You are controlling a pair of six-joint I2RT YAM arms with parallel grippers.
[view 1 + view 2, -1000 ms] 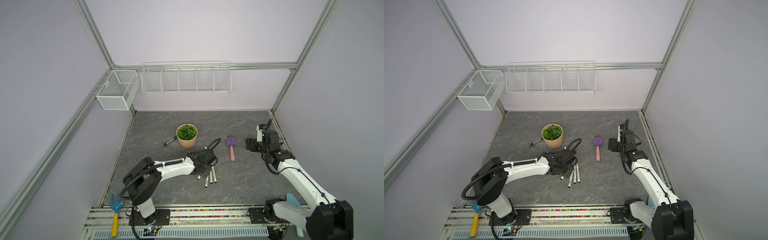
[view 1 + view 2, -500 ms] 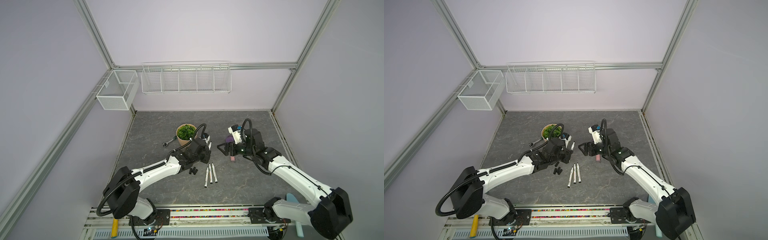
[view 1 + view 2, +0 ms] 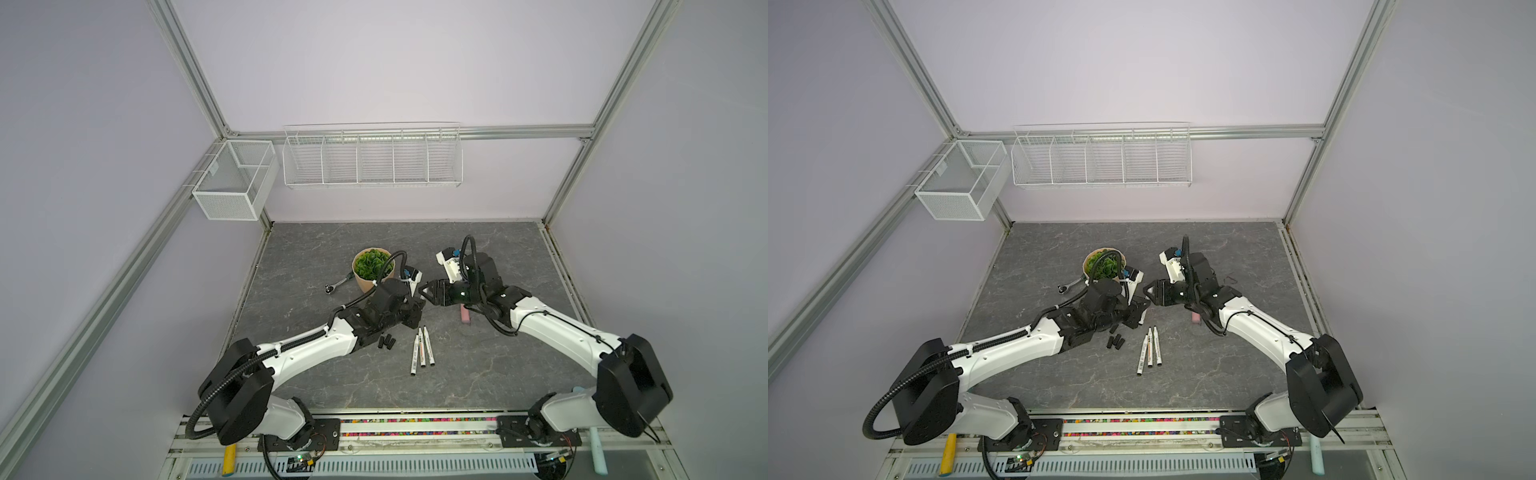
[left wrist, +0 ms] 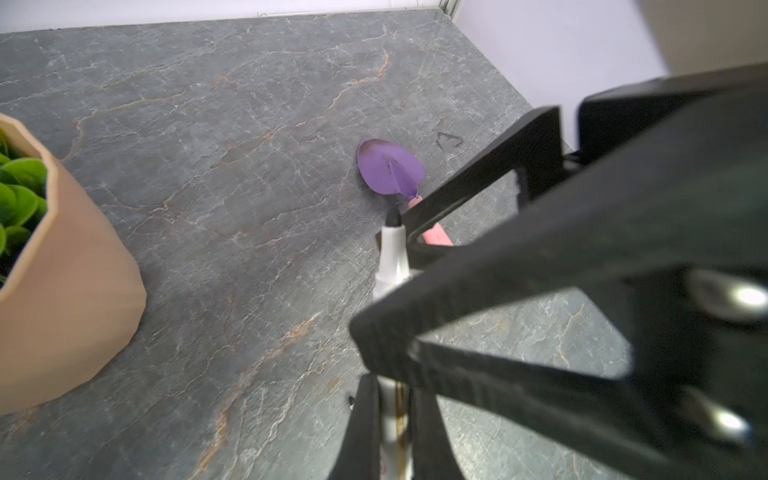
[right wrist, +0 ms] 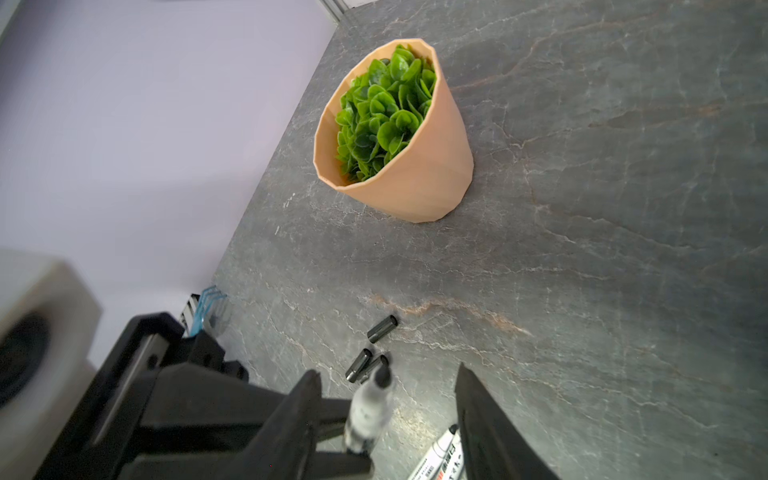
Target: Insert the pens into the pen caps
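My left gripper (image 3: 417,311) (image 3: 1141,310) is shut on one white pen (image 4: 392,257), lifted off the table, its dark tip pointing away from the fingers (image 4: 363,428). My right gripper (image 3: 424,291) (image 3: 1147,289) meets it from the side. In the right wrist view that pen (image 5: 368,409) stands between the right gripper's (image 5: 386,399) jaws, which are open with a gap on each side. Three more pens (image 3: 422,351) (image 3: 1150,351) lie side by side on the table. Three black pen caps (image 5: 376,349) (image 3: 386,341) lie just left of them.
A tan pot with a green plant (image 3: 372,270) (image 5: 399,137) stands behind the left gripper, with a metal wrench (image 3: 336,286) to its left. The purple scoop (image 4: 390,170) with its pink handle (image 3: 464,316) lies under the right arm. Two wire baskets (image 3: 372,160) hang on the walls.
The left gripper has lifted one pen out of the group and carried it toward the middle. The right arm has swung in from the right, and its jaws have narrowed around that pen.
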